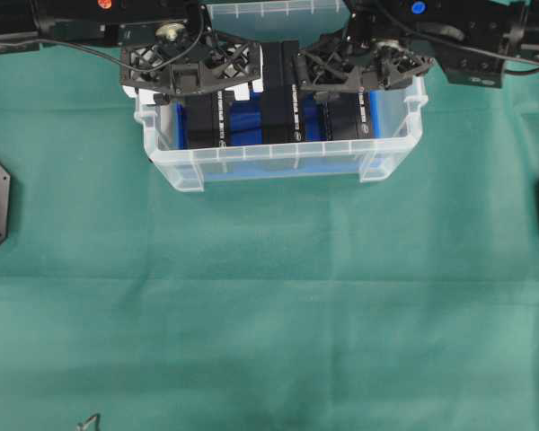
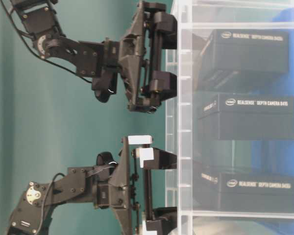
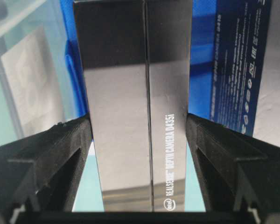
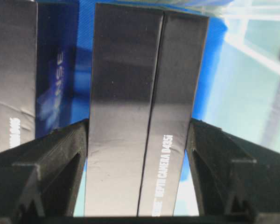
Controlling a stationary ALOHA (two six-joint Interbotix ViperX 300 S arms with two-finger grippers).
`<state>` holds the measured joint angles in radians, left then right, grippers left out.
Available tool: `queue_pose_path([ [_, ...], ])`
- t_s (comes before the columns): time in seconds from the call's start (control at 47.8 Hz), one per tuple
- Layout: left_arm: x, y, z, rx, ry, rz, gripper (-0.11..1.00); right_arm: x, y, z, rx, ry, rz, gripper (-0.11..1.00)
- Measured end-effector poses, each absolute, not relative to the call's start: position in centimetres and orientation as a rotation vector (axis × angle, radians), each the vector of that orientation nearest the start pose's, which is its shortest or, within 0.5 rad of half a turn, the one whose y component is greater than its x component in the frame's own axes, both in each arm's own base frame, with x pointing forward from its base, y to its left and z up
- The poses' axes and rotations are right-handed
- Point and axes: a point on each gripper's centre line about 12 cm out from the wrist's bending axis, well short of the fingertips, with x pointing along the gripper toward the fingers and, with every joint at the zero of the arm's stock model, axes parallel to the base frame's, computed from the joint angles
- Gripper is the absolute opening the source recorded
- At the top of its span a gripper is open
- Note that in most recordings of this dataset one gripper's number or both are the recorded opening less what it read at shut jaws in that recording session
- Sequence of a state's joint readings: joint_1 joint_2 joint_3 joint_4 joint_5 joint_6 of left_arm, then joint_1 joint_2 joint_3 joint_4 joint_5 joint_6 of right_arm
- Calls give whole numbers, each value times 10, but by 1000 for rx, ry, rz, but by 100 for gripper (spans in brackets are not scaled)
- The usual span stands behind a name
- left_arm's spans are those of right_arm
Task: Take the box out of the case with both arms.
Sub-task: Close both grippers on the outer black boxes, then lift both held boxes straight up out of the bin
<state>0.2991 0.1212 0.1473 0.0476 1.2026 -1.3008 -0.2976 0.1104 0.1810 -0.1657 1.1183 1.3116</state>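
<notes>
Three black RealSense boxes stand in the clear case (image 1: 278, 166). Left gripper (image 3: 140, 154) clamps the left box (image 3: 140, 112); right gripper (image 4: 139, 163) clamps the right box (image 4: 144, 112). Risk: smooth cardboard slipping, or the case lifting along if a box catches.

Three black cardboard boxes (image 1: 278, 99) stand side by side in the clear rectangular plastic case (image 1: 278, 166), which sits at the green cloth-covered table's (image 1: 269, 314) far edge.
</notes>
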Motion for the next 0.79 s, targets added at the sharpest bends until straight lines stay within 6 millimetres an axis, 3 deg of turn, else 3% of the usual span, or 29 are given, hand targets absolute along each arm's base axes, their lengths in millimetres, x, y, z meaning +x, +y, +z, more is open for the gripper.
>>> queue_pose_path([
  [0.314, 380, 123, 264, -1186, 1048, 1141, 63, 379, -139, 254, 1089, 963, -1209, 65],
  [0.794, 375, 123, 337, -1150, 1020, 1079, 63, 384, -145, 326, 1042, 918, -1211, 65],
])
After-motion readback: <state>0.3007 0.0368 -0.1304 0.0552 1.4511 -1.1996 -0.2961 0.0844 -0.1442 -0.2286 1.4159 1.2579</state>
